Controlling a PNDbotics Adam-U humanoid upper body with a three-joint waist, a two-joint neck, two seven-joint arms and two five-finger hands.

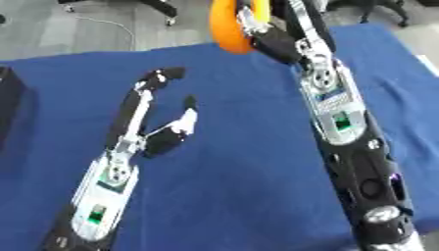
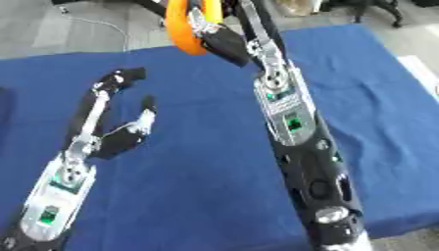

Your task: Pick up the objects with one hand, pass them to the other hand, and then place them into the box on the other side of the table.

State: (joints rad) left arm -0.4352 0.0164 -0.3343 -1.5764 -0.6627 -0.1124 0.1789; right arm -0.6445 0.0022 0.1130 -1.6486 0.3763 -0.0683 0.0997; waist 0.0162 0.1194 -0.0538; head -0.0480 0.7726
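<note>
step: handover | my right hand (image 1: 261, 34) curls around the orange object (image 1: 227, 29), raised above the blue table (image 1: 240, 186) | my left hand (image 1: 158, 120) spread, waiting | tip: lower orange into left palm before releasing

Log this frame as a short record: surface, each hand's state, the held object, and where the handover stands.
surface: table with blue cloth
right hand: raised at the far side, fingers curled round an orange object
orange object: rounded, partly cut off by the top edge, held clear of the cloth
left hand: open above the cloth, fingers stretched away from the robot, holding nothing
handover: not yet done, hands apart
box: a dark edge at the left border, cannot tell if it is the box
</note>
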